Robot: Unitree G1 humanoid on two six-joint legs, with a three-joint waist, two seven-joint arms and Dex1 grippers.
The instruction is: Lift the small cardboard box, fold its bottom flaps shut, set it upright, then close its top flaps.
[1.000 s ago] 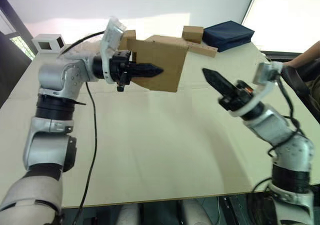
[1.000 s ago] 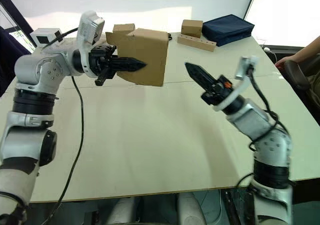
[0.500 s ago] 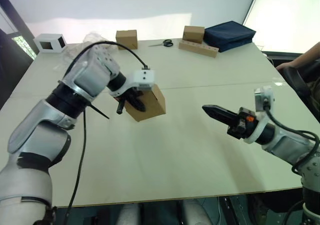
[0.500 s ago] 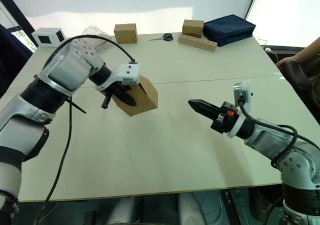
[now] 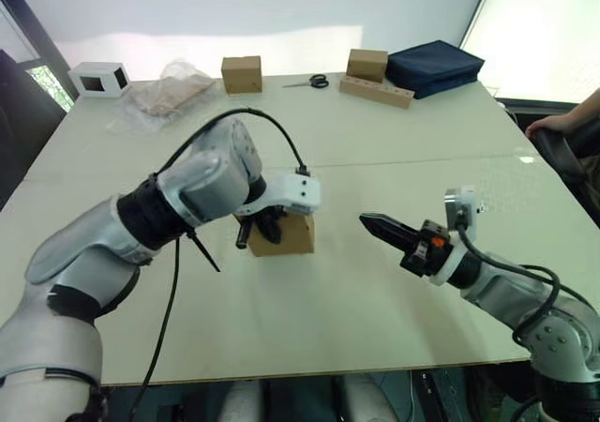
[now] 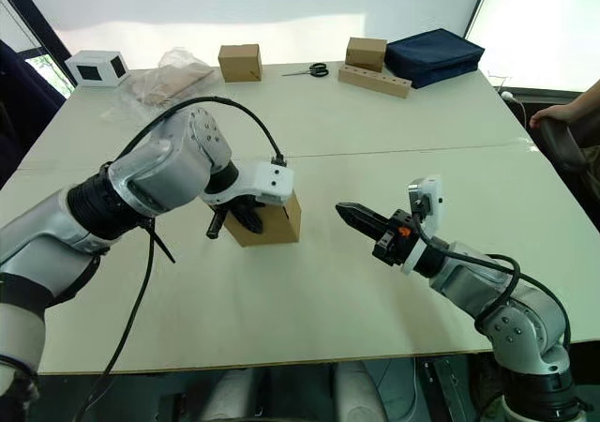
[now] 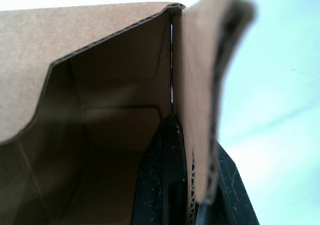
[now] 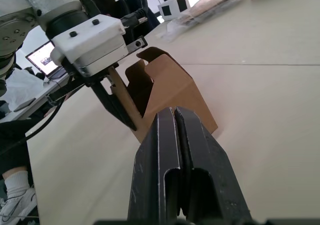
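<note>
The small cardboard box (image 5: 289, 237) rests on the table (image 5: 309, 347) near its middle, open end up. Its top flaps (image 8: 152, 60) stand up loose. The bottom flaps are hidden underneath. My left gripper (image 6: 240, 218) comes down from above and is shut on the box's left wall. In the left wrist view one finger (image 7: 165, 175) is inside the box and the other is outside the cardboard. My right gripper (image 5: 372, 223) is shut with nothing in it. It hovers low just right of the box, pointing at it, a short gap away.
Two neat brown cubes (image 5: 242, 73) (image 5: 367, 64) stand at the far edge, with scissors (image 5: 305, 82) between them and a wooden block (image 5: 375, 91) under the right one. A navy bag (image 5: 436, 66) lies far right, a plastic bag (image 5: 169, 94) and white device (image 5: 100, 79) far left. A person's hand (image 5: 562, 122) shows at the right edge.
My left arm has brought the box down from mid-air onto the table, turning it open end up. The right gripper has dropped low and moved left toward the box.
</note>
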